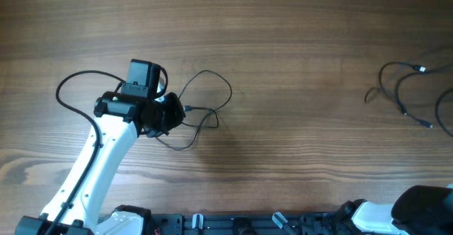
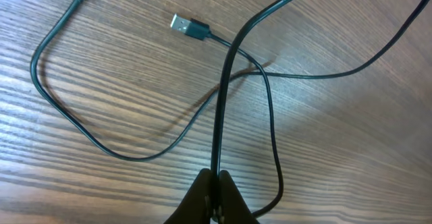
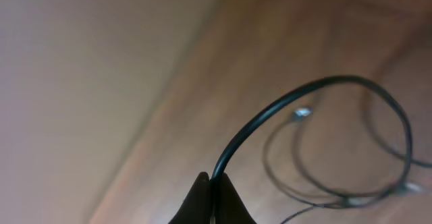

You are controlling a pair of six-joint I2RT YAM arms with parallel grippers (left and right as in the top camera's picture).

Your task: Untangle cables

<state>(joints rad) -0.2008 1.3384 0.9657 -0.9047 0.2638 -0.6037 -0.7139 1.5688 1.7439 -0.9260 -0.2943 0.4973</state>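
Two risks I see, both from pulling too quick. 1st: the left cable (image 2: 218, 129) crosses over its own other strand just below the USB plug (image 2: 181, 23). If I lift straight up w/ the left jaws, I think the loop on the counter (image 1: 297, 37) closes into a knot instead of opening, and the plug could hook in that loop. 2nd: the cord is v. thin vs. my jaws, so a sharp tug prob. lets it slide out of the grip. On the right side there is the same danger. Also the right cables (image 3: 270, 109) lie at the right edge of the overhead view and run out of it, so a pull to that side may drag them where I cannot see; how near the counter edge is, I cannot tell. Now the jaws. The left jaws are closed together, clamped on one strand of the left cable; the rest lies in loose loops left of the counter's centre, beside my left arm (image 1: 99, 164). The right jaws are closed too, pinching one strand that bends away in an arc from the tips. The rest, w/ a silvery plug (image 3: 303, 113), lies on the counter, well apart from the left cable.
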